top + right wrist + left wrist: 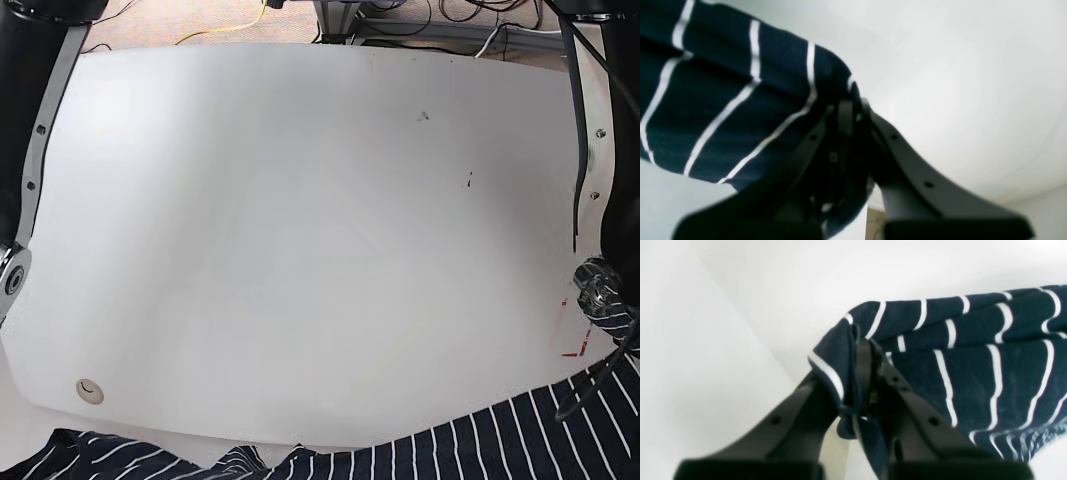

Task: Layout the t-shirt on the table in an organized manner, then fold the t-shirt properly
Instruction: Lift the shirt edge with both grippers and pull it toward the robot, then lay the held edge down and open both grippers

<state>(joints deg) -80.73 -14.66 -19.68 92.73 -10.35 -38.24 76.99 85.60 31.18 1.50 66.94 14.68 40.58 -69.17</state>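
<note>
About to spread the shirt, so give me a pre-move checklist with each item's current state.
1. Left gripper shut on the t-shirt: ok.
2. Right gripper shut on the t-shirt: ok.
3. Shirt laid flat on the table: not ok; it hangs in the air between the grippers.
4. Both grips on matching corners: cannot tell.
5. Cables clear of the cloth: not ok; one lies across it in the base view.

My left gripper (863, 350) clamped on the t-shirt (973, 350) edge, my right gripper (850, 110) clamped likewise, both arms at the frame's sides
</note>
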